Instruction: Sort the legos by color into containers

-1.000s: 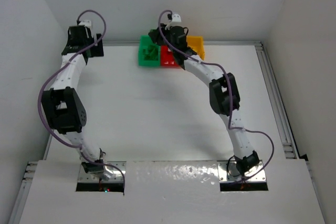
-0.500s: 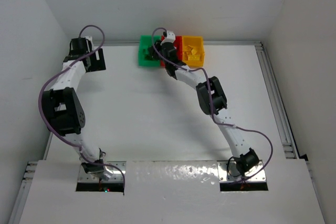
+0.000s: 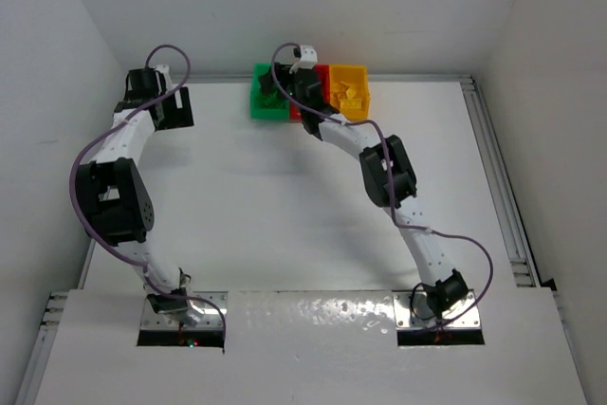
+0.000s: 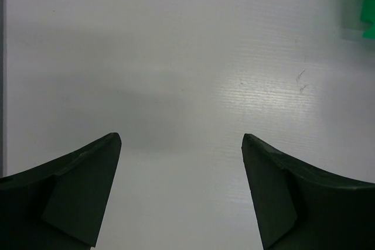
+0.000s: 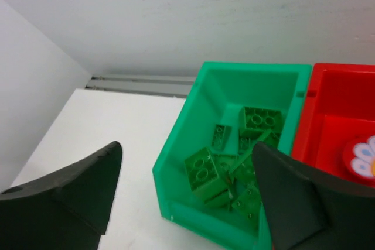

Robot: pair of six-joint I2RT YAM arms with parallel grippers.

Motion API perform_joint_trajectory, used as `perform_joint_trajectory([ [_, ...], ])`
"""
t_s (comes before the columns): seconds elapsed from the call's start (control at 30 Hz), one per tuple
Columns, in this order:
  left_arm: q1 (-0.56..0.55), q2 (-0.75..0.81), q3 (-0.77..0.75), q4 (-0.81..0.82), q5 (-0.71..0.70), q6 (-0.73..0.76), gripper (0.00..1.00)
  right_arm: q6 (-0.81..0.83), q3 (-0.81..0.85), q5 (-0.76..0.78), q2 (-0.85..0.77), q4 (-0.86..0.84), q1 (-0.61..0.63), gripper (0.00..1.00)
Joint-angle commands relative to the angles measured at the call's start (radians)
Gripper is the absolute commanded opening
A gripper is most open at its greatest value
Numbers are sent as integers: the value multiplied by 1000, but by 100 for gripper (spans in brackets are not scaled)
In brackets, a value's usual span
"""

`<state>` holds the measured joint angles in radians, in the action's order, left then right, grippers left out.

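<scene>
The green bin (image 5: pixel 176 180) holds several green legos (image 5: pixel 205 171) in a loose pile. My right gripper (image 5: pixel 186 144) hangs open just above that bin's near left wall, with nothing between its fingers. The red bin (image 5: pixel 340 115) touches the green one on the right. From above, the green bin (image 3: pixel 258 101), red bin (image 3: pixel 321 73) and yellow bin (image 3: pixel 360 73) stand in a row at the back edge, with my right gripper (image 3: pixel 277 92) covering part of the first two. My left gripper (image 4: pixel 181 137) is open over bare table, far to the left (image 3: pixel 166 106).
A white flower-shaped piece (image 5: pixel 363 157) lies in the red bin. The back wall and a metal rail (image 5: pixel 140 81) run just behind the bins. The green bin's corner (image 4: pixel 368 4) shows at the top right of the left wrist view.
My right arm has come down lower over the green bin, and its gripper has opened. The left arm has shifted only slightly.
</scene>
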<state>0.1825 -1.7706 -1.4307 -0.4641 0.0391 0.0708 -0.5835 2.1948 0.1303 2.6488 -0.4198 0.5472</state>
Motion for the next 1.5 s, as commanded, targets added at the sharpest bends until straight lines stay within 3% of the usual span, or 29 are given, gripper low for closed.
perform_joint_trajectory([
  [0.0, 9, 43, -52, 4, 13, 35, 82, 76, -82, -4, -223, -45, 0, 91],
  [0.07, 11, 46, -68, -22, -11, 72, 82, 118, -217, -38, -332, -8, -22, 98],
  [0.13, 12, 59, -73, -37, -39, 110, 82, 137, -300, -84, -507, 88, -77, 99],
  [0.23, 20, 62, -74, -64, -91, 144, 83, 171, -409, -127, -688, 349, -191, 99],
  [0.27, 21, 60, -74, -68, -100, 146, 83, 248, -464, -127, -726, 487, -213, 99],
  [0.4, 23, 48, -89, -102, -84, 182, 83, 482, -579, 20, -881, 786, -271, 99],
  [0.5, 23, 30, -119, -140, -79, 184, 83, 458, -540, 119, -900, 1057, -317, 99],
  [0.63, 23, 7, -161, -174, -73, 178, 83, 268, -573, 297, -908, 1239, -394, 99],
  [0.87, 23, -24, -226, -245, -105, 115, 83, -4, -788, 258, -1053, 1210, -593, 99],
  [1.1, 23, 6, -178, -268, -133, 96, 82, -88, -840, 348, -1110, 1193, -598, 99],
  [1.47, 23, 69, -116, -248, -104, 86, 82, -65, -909, 393, -1176, 1178, -598, 99],
])
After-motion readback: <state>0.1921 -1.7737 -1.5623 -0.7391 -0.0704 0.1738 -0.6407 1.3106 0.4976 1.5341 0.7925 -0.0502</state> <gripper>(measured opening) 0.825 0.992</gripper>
